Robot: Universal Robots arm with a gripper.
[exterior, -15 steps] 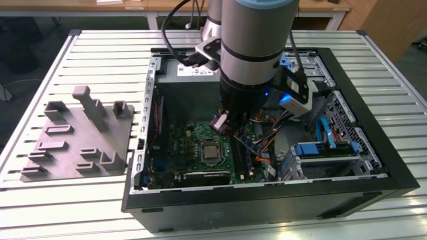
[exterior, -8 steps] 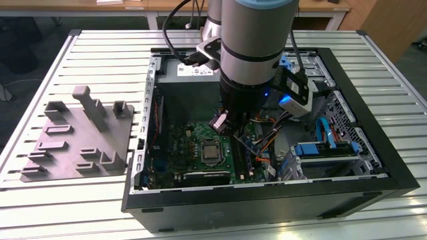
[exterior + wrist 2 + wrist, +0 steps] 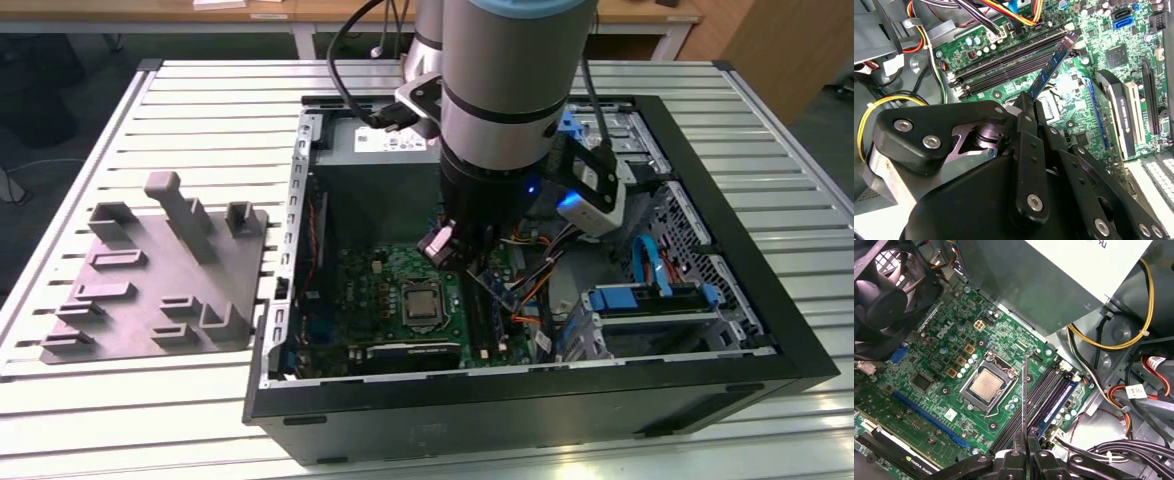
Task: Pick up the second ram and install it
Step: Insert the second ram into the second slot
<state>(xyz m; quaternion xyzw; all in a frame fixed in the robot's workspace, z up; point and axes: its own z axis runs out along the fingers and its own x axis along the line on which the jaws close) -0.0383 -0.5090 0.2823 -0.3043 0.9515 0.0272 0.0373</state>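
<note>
"Exterior view, entry one: the setting?"

"One slatted table (image 3: 174, 100). On it stands one open computer case (image 3: 534, 400). On the exterior view's left lies one grey fixture (image 3: 160, 270), well apart from the work. One arm (image 3: 514, 90), its lower end inside the case."

"Entry two: the pincer?"

"Pincer (image 3: 451, 258), low over the motherboard (image 3: 387, 290), near the processor (image 3: 424, 303). Both wrist views show it clamped on a thin dark stick. In the first wrist view there is a finger (image 3: 1015, 460) against each flat face."

"Entry three: the stick?"

"The second ram (image 3: 1051, 62), gripped at one end, the rest standing free of the pincer (image 3: 1031, 107). In the second wrist view it slants over the memory slots (image 3: 1004, 60), its far end near the end of the slots. In the first wrist view the second ram (image 3: 1024, 395) is seen edge-on, running along the memory slots (image 3: 1041, 400) on the side nearer the processor (image 3: 987, 386)."

"Seated?"

"It looks raised rather than pressed home. Whether its edge touches a slot is hard to tell from these angles."

"Other items?"

"One fan (image 3: 889, 295) at the board's edge."
</note>
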